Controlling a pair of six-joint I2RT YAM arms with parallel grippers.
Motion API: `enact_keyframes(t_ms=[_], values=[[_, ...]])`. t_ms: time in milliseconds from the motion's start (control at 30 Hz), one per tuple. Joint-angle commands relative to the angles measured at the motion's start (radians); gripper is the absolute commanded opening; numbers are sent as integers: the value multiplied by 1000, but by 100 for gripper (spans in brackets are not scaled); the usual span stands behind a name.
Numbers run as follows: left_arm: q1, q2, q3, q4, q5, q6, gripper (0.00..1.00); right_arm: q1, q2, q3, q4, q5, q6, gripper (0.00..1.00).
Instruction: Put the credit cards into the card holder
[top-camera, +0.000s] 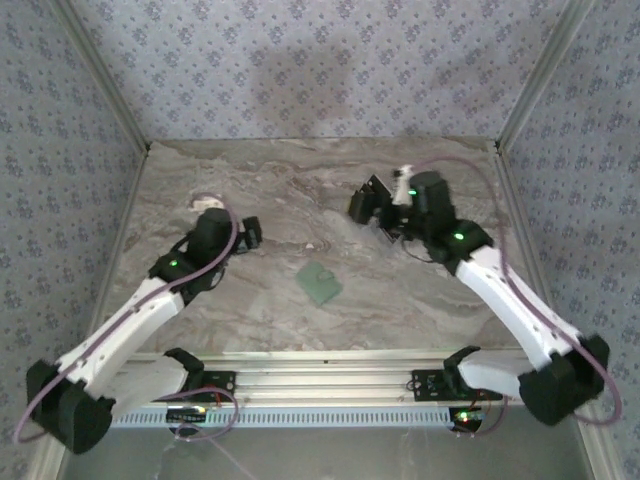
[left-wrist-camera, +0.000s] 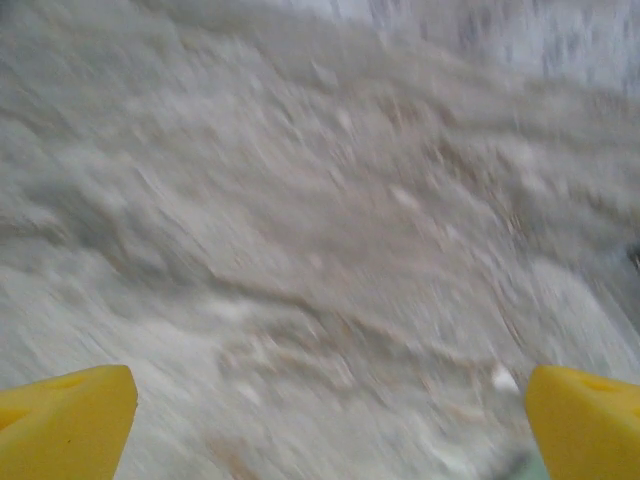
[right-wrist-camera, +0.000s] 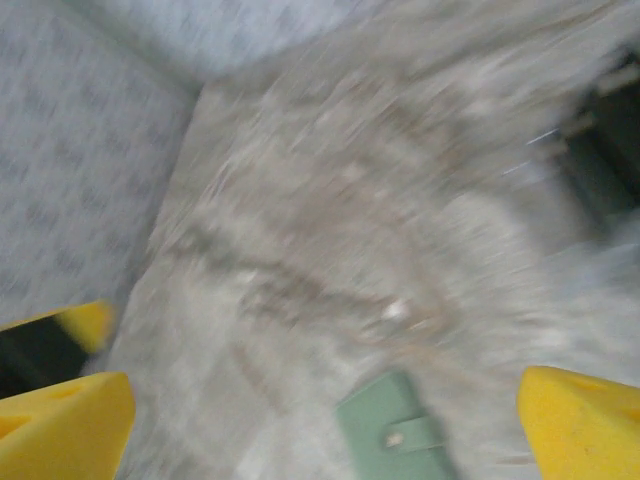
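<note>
A grey, marble-patterned table (top-camera: 250, 180), walled on three sides by blue-flowered wallpaper (top-camera: 300, 60), carries the work. We find the wallet (top-camera: 320, 283) lying flat and folded shut near the middle of the table, between the two arms and nearer their bases than either pincer. In the right wrist view, which is blurred, a small tab with a pale stud (right-wrist-camera: 402, 437) crosses its cover. The left pincer (top-camera: 250, 233) is released, its yellow fingertips (left-wrist-camera: 590, 420) spread wide over bare table with nothing between them. It is well apart from the wallet, to the wallet's left. The right pincer (top-camera: 368, 203) is likewise released and empty, its yellow fingertips (right-wrist-camera: 65, 425) far apart, and it is raised beyond the wallet on the right. We judge the wallet to be light, soft and pliant. It would likely skid on the smooth top when pushed and buckle if pinched in the middle. We would therefore pin one edge with one pincer and lift the cover by the tab, or by the free edge opposite the fold, with the other. Whether the wallet holds cards we cannot tell while it is shut. We expect such cards to be thin, stiff and slick, so they are best pinched across their long edges.
</note>
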Motion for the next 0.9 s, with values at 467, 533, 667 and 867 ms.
enact_keyframes(t_ms=[467,533,667,867], values=[[417,167,-385,802,116,496,100,-505,30,-525,431,579,-268,100],[431,265,-417,905,117,506,100,-504,115,-528,502,557,-320,100],[461,381,-453,1066,172,523,100,-500,222,-566,702,494,-413,100],[490,542,-470,1268,288,529,100,-492,280,-610,930,383,-522,100]])
